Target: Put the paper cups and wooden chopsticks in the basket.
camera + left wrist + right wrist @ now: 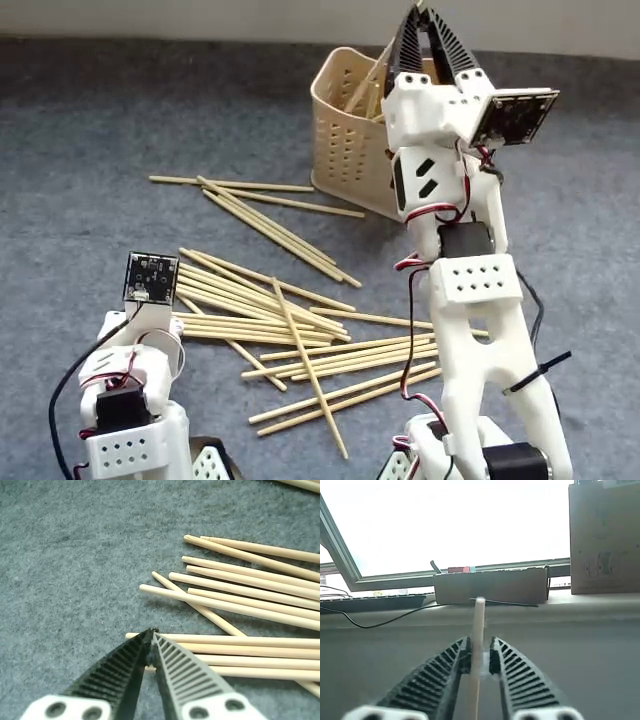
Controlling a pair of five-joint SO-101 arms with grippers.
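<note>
Chopsticks lie in a loose heap on the grey carpet at the near end of the table, most of them roughly parallel and a few crossed over the rest. The left gripper hangs just above the ends of this heap with its fingers pressed together and nothing between them. It looks parked over the nearest sticks, ready for a pick, though it would have to spread its fingers first.

Past the heap, a smaller fan of sticks lies nearer the basket, which stands upright at the far side with several sticks already leaning inside it.

The right arm stands tall over that basket, its right gripper pointing upward and away from the table. Its fingers are opening around one chopstick, whose end pokes out beyond the fingertips towards the window. Releasing it this high and steep probably lets the lower end clear the rim and drop in among the others. Whether that lower end is already inside the basket is hard to tell. Most of the sticks are not yet collected, so the job seems at an early stage.
</note>
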